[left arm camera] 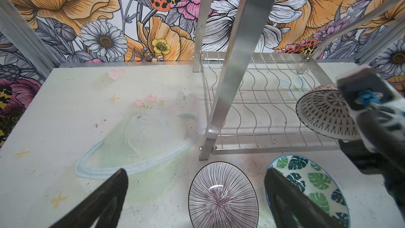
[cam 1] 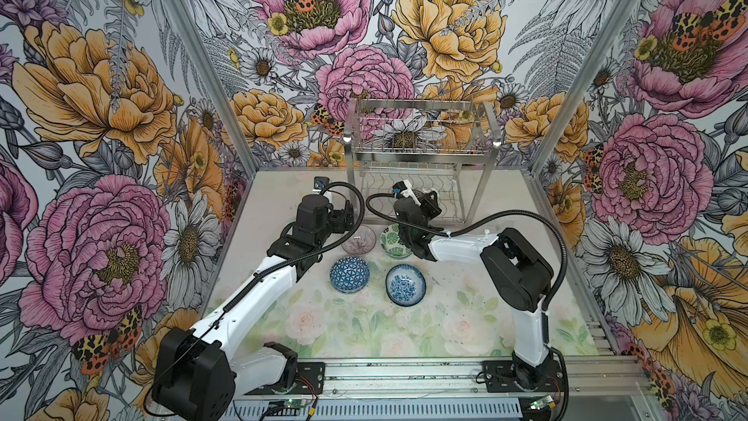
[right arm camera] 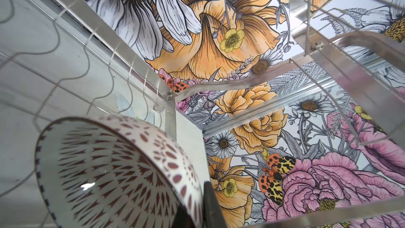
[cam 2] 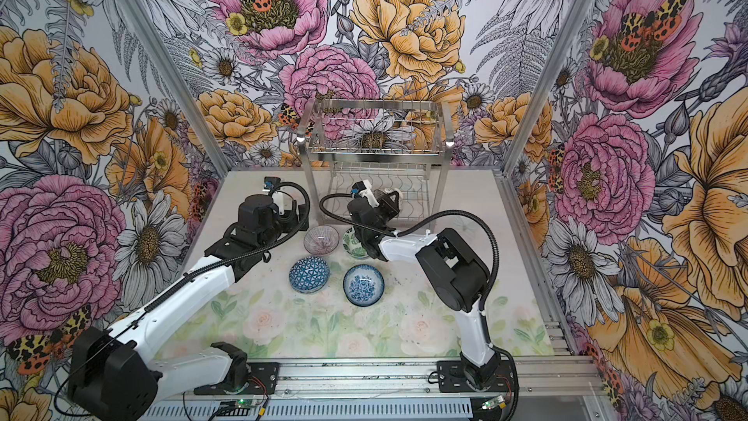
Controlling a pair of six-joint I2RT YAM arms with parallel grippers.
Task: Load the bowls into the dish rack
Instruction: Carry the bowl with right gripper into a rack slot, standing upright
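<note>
1. Right gripper (cam 1: pixel 428 198): clamped on the rim of the dark petal bowl (left arm camera: pixel 324 112). The bowl hangs tilted on edge just inside the open front of the dish rack (cam 1: pixel 421 152), over the wavy wires of its lower tier (left arm camera: pixel 263 115). Whether it touches the wires cannot be told.
2. Left gripper (left arm camera: pixel 195 171): jaws spread wide and empty, poised over the purple-lined bowl (left arm camera: pixel 221 196), just in front of the rack's near leg on that arm's side.
3. On the table (cam 1: pixel 485 236) in front of the rack: the purple-lined bowl and green leaf bowl (cam 1: pixel 394 241) lie nearest it. The blue geometric bowl (cam 1: pixel 349 274) and blue floral bowl (cam 1: pixel 405 284) lie farther out.
4. Step in hand (judged): seating the held bowl. Keep it on edge, line its rim up with one trough between two wavy wires, and lower slowly. Release only once the wires carry it.
5. Risk (judged): glazed and pinched at one point, the bowl may swing or roll out.
</note>
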